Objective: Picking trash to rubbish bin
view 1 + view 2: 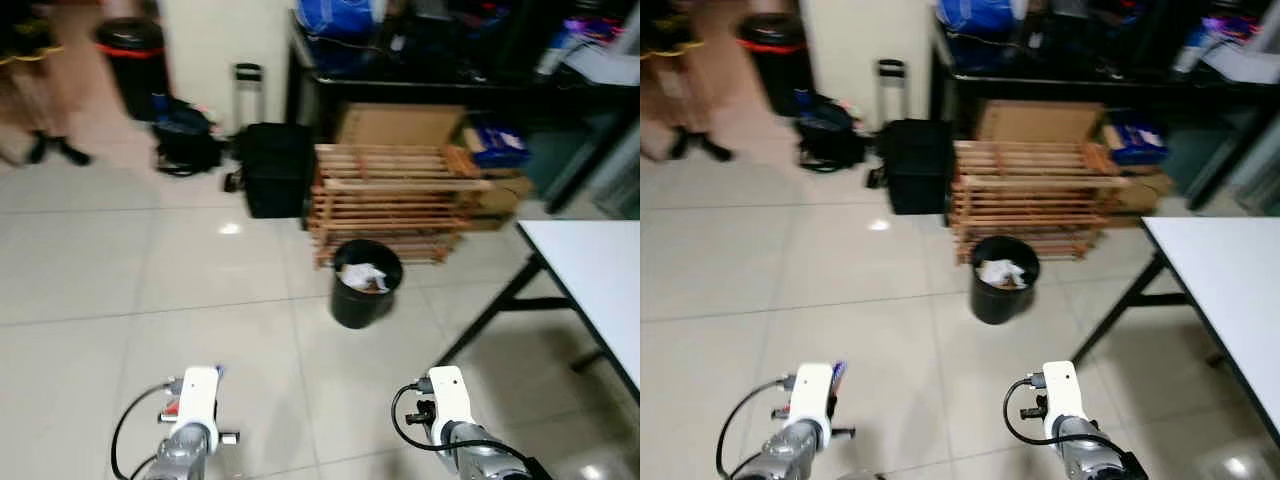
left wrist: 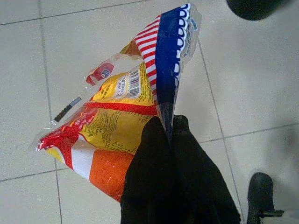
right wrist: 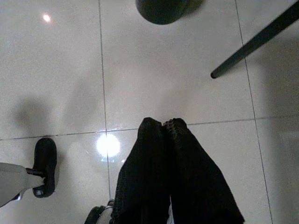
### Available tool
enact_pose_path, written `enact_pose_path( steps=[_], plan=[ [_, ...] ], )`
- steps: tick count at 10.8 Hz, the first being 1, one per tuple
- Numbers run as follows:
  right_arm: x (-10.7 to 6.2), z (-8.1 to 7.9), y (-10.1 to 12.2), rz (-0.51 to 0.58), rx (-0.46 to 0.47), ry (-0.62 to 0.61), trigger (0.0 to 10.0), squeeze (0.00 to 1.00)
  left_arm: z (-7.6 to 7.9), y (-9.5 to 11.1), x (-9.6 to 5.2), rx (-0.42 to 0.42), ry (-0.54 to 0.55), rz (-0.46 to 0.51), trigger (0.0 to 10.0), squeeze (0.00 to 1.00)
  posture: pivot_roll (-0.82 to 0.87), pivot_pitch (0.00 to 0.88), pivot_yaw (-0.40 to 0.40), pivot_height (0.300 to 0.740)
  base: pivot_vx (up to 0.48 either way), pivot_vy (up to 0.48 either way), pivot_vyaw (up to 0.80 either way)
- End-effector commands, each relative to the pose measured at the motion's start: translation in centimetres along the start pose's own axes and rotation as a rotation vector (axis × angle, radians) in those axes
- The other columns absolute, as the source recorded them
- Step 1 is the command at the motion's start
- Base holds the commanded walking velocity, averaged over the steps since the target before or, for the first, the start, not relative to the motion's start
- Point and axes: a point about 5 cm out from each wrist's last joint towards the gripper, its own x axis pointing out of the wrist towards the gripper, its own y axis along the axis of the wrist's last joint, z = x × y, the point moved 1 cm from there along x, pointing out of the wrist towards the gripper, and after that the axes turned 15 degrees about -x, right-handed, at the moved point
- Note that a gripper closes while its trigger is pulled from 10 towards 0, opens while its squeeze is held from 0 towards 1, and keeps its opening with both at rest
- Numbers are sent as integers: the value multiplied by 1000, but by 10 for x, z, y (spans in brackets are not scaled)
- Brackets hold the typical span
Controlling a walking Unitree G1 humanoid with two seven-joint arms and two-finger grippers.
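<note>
Left gripper (image 2: 169,122): fingers pressed together, clamped on the edge of a snack wrapper (image 2: 122,105) printed in yellow, orange, red and blue with red-and-white stripes and a barcode. The wrapper hangs above the tiled floor (image 1: 200,270), off the ground.

Right gripper (image 3: 162,123): fingers closed against each other, nothing between them, held over bare tile.

Rubbish bin (image 1: 366,283): round, black, upright on the floor ahead of both arms, closer to the right arm's side. Crumpled white paper (image 1: 364,275) lies inside it.

Wooden slatted rack (image 1: 393,200): just behind the bin, standing on the floor.

White table (image 1: 600,270): at the right, black legs; the near leg slants down to the floor beside the bin.

Black bag (image 1: 275,168): left of the rack, upright on the floor.

Cardboard box (image 1: 400,124): behind the rack, under a dark shelf unit.

Second black bin with red band (image 1: 133,62): far left, well apart from the rest, blurred.
</note>
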Motion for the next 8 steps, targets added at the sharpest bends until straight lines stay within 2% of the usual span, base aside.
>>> enact_pose_path(
  steps=[1, 8],
  plan=[
    [-1, 3, -4, -13, 8, -7, 10000, 0, 3, 1, 0, 12, 3, 1, 10000, 0, 26, 42, -98, 740, 345, 0, 0],
    [-2, 7, -9, -33, 6, -28, 10000, 0, 1, 4, 1, 13, 18, 8, 10000, 0, 27, 42, -99, 740, 480, 0, 0]
  ],
)
